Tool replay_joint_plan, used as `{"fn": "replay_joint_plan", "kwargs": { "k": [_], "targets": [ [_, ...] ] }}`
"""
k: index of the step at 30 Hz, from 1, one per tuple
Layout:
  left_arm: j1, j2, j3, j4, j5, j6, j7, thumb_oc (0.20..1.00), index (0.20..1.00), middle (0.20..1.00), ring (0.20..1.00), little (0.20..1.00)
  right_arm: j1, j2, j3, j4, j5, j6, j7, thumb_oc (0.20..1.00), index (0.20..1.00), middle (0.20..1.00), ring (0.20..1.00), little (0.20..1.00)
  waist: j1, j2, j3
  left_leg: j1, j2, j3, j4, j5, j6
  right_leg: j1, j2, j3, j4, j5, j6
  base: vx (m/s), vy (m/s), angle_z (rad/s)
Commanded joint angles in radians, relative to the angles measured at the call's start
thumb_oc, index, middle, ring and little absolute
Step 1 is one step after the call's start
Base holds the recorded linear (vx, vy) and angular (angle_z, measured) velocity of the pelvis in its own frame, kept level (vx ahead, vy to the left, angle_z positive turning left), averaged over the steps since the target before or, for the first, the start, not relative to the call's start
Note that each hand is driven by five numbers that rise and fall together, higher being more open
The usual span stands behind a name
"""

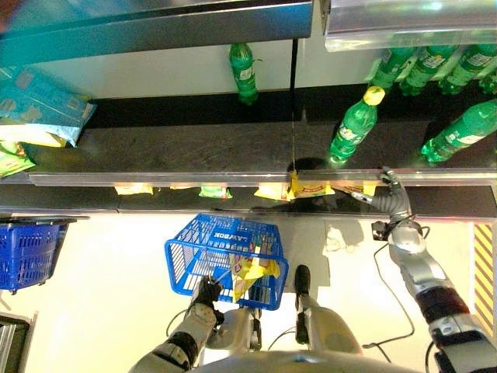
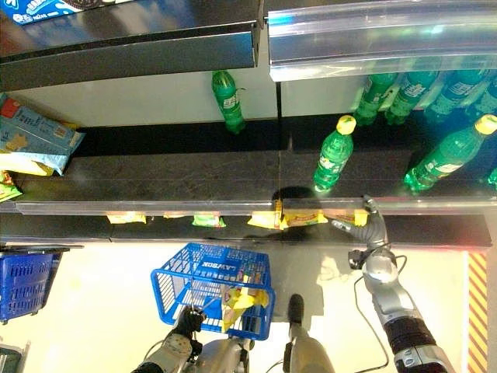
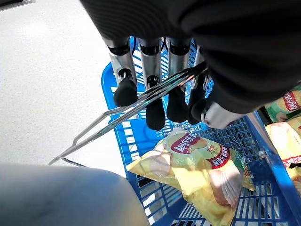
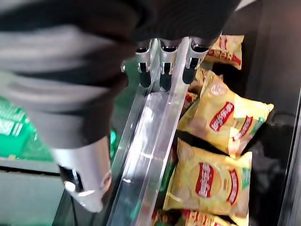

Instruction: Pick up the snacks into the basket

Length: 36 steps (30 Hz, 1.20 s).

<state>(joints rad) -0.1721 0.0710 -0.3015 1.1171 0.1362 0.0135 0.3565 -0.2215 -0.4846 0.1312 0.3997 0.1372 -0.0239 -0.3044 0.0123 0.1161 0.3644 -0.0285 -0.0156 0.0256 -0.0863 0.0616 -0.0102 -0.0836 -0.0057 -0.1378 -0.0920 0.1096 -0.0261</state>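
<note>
Two hands share the work here. Our right hand [image 1: 394, 198] is up at the front edge of the shelf [image 1: 194, 178], its fingers [image 4: 162, 75] straight and relaxed against the clear rail [image 4: 150, 155] and gripping nothing. Just past that rail, on the lower level, lie the yellow chip bags [image 4: 221, 117] we are after, overlapping one another.

Our left hand [image 3: 155, 101] is clenched round the wire handle [image 3: 122, 113] of the blue basket [image 1: 225, 260], which hangs low in front of us with one yellow bag [image 3: 197, 174] already lying in it.

As we judge it, the step in hand is the reach for the next bag. To do it well, we should take the hand under the rail rather than over it, since the bags sit behind and below it. We should aim for the nearest bag, the one lying on top, so that its neighbours are not dragged out with it. A soft pinch on a corner or seam ought to serve, because a puffed bag will likely slip from a flat squeeze and crush under a hard one. Green bottles [image 1: 353, 128] stand on the shelf above the hand, so we should keep the wrist low. The basket should stay level and close beneath the shelf, making the drop short.
</note>
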Motion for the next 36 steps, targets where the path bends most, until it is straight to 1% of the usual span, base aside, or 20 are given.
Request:
{"fn": "replay_joint_plan", "kwargs": {
  "k": [1, 7, 12, 18, 23, 29, 36],
  "targets": [
    [0.056, 0.013, -0.065, 0.065, 0.05, 0.01, 0.036, 0.2, 0.2, 0.2, 0.2, 0.2, -0.025, 0.025, 0.05, -0.077, -0.007, -0.069, 0.036, 1.0, 1.0, 1.0, 1.0, 1.0, 0.009, -0.046, -0.073, -0.063, 0.003, -0.05, -0.001, 0.009, -0.039, 0.005, -0.119, 0.049, 0.005, -0.041, 0.157, 0.0, 0.0, 0.0],
    [0.061, 0.016, -0.073, 0.055, 0.063, 0.008, 0.037, 0.2, 0.2, 0.2, 0.2, 0.2, -0.033, 0.046, 0.085, -0.081, -0.019, -0.069, 0.044, 1.0, 1.0, 1.0, 1.0, 1.0, 0.014, -0.043, -0.071, -0.062, 0.003, -0.055, -0.001, 0.009, -0.041, 0.01, -0.122, 0.04, 0.005, -0.044, 0.159, 0.0, 0.004, 0.01],
    [0.065, 0.02, -0.074, 0.055, 0.057, 0.01, 0.048, 0.2, 0.2, 0.2, 0.2, 0.2, -0.072, 0.074, 0.086, -0.066, -0.017, -0.066, -0.014, 1.0, 1.0, 1.0, 1.0, 1.0, 0.021, -0.039, -0.066, -0.064, 0.0, -0.057, -0.001, 0.008, -0.042, 0.009, -0.127, 0.035, 0.005, -0.042, 0.161, 0.0, 0.0, 0.0],
    [0.069, 0.021, -0.059, 0.062, 0.042, 0.014, 0.069, 0.2, 0.2, 0.2, 0.2, 0.2, -0.091, 0.053, 0.001, -0.141, -0.022, -0.071, -0.111, 1.0, 1.0, 1.0, 1.0, 1.0, 0.022, -0.036, -0.061, -0.067, -0.005, -0.059, -0.001, 0.004, -0.038, 0.004, -0.131, 0.032, 0.005, -0.037, 0.165, -0.01, 0.012, 0.03],
    [0.068, 0.017, -0.058, 0.063, 0.049, 0.017, 0.075, 0.2, 0.2, 0.2, 0.2, 0.2, -0.078, 0.021, -0.071, -0.218, -0.062, -0.071, -0.169, 1.0, 1.0, 1.0, 1.0, 1.0, 0.019, -0.04, -0.061, -0.065, -0.006, -0.059, -0.001, -0.002, -0.035, 0.004, -0.133, 0.036, 0.005, -0.037, 0.166, 0.0, 0.0, 0.0],
    [0.067, 0.016, -0.041, 0.075, 0.056, 0.024, 0.086, 0.2, 0.2, 0.2, 0.2, 0.2, -0.021, 0.005, -0.15, -0.322, -0.097, -0.082, -0.203, 1.0, 1.0, 1.0, 1.0, 1.0, 0.006, -0.053, -0.065, -0.064, -0.005, -0.055, -0.001, -0.008, -0.034, 0.004, -0.134, 0.043, 0.005, -0.036, 0.167, 0.0, 0.0, 0.0],
    [0.07, 0.018, -0.049, 0.066, 0.072, 0.028, 0.075, 0.2, 0.2, 0.2, 0.2, 0.2, -0.013, -0.015, -0.175, -0.325, -0.119, -0.06, -0.208, 1.0, 1.0, 1.0, 1.0, 1.0, 0.002, -0.057, -0.074, -0.058, -0.005, -0.052, -0.001, -0.013, -0.033, 0.005, -0.131, 0.049, 0.005, -0.038, 0.167, 0.0, 0.0, 0.0]
  ]
}}
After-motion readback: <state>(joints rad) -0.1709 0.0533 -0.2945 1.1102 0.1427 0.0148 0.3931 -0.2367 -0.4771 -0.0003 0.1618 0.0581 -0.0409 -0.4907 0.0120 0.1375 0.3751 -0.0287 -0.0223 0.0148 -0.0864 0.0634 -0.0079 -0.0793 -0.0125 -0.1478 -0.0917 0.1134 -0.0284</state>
